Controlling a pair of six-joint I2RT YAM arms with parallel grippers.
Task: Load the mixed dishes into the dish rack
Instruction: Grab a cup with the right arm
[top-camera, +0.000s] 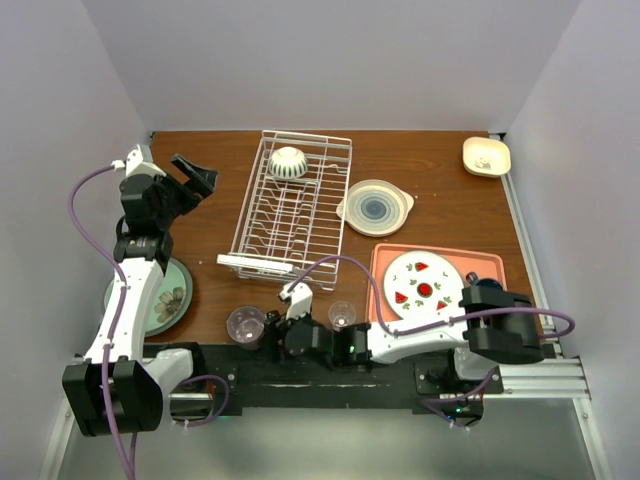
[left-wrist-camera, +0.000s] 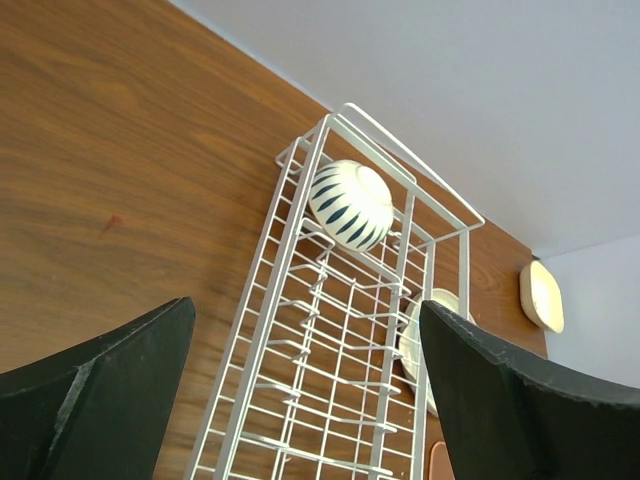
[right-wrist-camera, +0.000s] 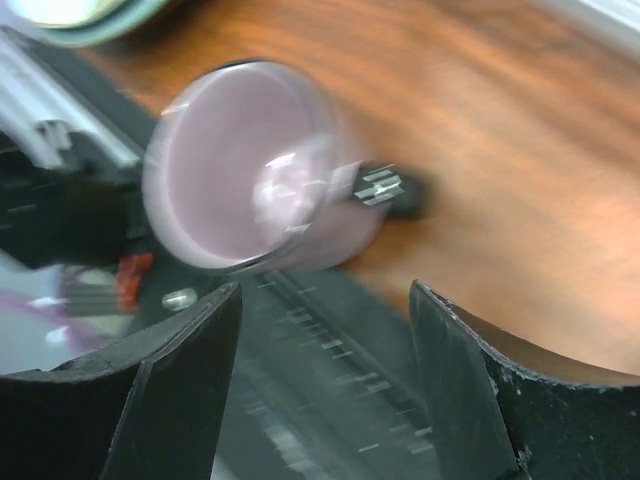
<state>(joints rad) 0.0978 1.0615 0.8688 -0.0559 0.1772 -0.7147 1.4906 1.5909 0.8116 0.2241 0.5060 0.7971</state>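
Observation:
The white wire dish rack stands mid-table and holds a white bowl with dark stripes at its far end. My left gripper is open and empty, raised left of the rack. In the left wrist view my left gripper frames the rack and the bowl. My right gripper is open beside the translucent purple cup at the near edge. In the right wrist view the cup is just ahead of my right gripper, not between the fingers. A small clear glass stands by the right wrist.
A cream plate with a blue-ringed centre lies right of the rack. A watermelon-patterned plate lies on a salmon-pink tray. A pale green plate sits under the left arm. A small white dish is far right.

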